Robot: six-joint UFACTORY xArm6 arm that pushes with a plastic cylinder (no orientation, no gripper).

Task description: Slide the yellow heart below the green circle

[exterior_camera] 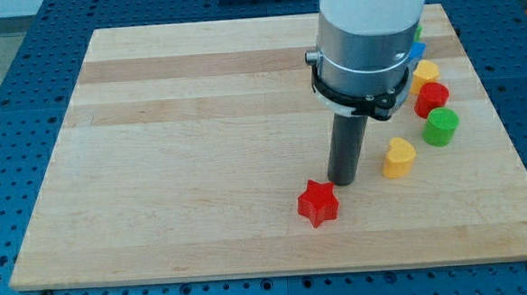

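Observation:
The yellow heart (398,157) lies on the wooden board at the view's right, to the lower left of the green circle (440,126). My tip (344,180) rests on the board just left of the yellow heart, with a small gap between them. The red star (318,202) lies just below and left of my tip.
A red round block (431,99) sits above the green circle, with a yellow block (424,72) above that and a blue block (417,49) partly hidden behind the arm's body (366,34). The board's right edge (502,135) is close to these blocks.

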